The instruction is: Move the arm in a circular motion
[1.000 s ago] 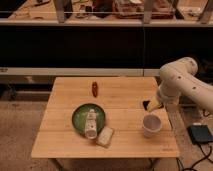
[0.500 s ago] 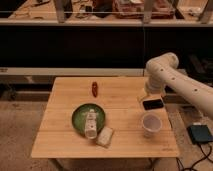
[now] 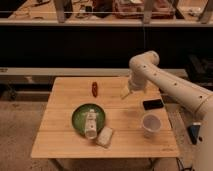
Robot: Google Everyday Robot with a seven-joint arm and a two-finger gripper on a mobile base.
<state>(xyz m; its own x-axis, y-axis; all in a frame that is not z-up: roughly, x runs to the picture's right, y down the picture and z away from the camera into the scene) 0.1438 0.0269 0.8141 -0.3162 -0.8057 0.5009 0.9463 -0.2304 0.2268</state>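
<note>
The arm (image 3: 170, 85) reaches in from the right side, bends at a rounded elbow above the far edge of the worktop (image 3: 60, 135), and points its pale tip downward. The gripper (image 3: 126, 93) sits at that tip, over the far middle of the worktop, between a small red object (image 3: 94, 88) and a dark flat device (image 3: 153, 104). The gripper is well above the surface, so a circle traced at this height would probably clear the red object on one side and the dark device and the white cup (image 3: 150, 124) on the other. The cup is upright and likely to tip only if struck. A wider circle could also pass above the green plate (image 3: 79, 112) and the white bottle (image 3: 90, 123) lying on it. How far the jaws are open cannot be told. No held object is visible, and there is no contact with the worktop.
</note>
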